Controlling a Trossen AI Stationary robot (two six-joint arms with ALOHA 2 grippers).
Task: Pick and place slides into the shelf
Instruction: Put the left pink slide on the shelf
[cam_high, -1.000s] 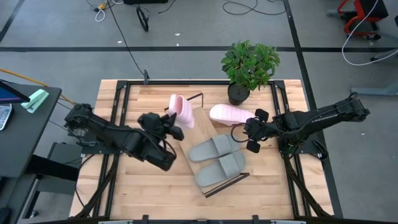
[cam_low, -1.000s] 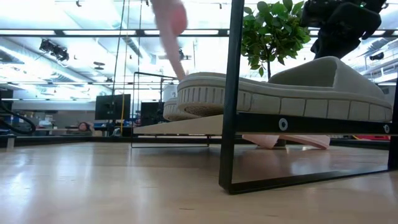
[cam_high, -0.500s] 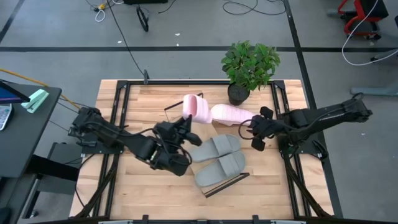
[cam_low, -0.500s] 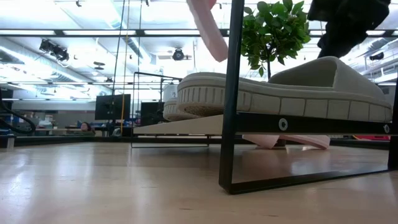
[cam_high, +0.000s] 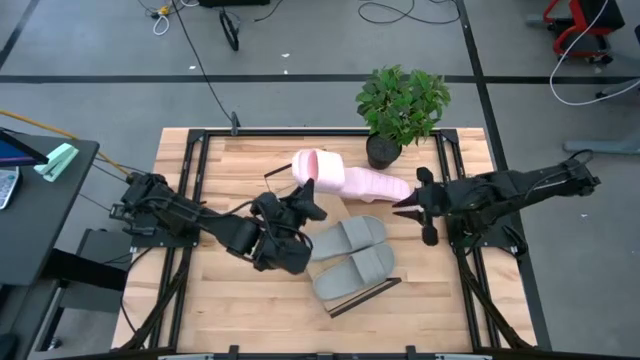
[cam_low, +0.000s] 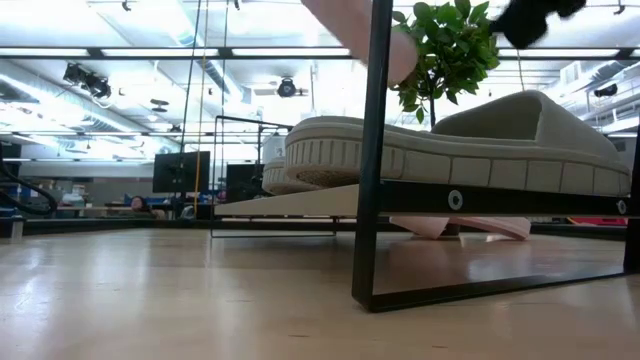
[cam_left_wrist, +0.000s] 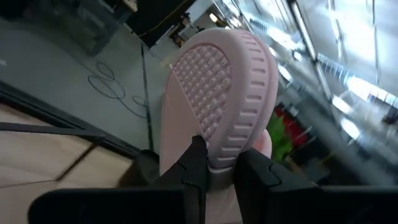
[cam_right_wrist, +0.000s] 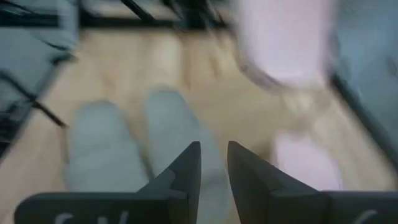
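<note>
Between the left gripper's (cam_high: 303, 207) closed fingers (cam_left_wrist: 194, 163) sits the edge of a pale pink foam slide (cam_high: 316, 170), raised off the wood with its ridged sole turned toward the wrist camera. Pinching it by the rim probably keeps the soft sandal from folding and leaves its length free to be laid flat. Just beyond that gripper's tips lies the second pale pink slide (cam_high: 375, 184), near the base of a potted green plant (cam_high: 402, 105). Beside the gripper, on its near side, the two grey-green foam slides (cam_high: 352, 256) rest side by side on the light-wood shelf board (cam_high: 325, 212) with dark wire end frames, filling most of its near half. The right gripper (cam_high: 421, 207) is just past the lying pink slide, fingers apart and holding nothing, rising and turning.
</note>
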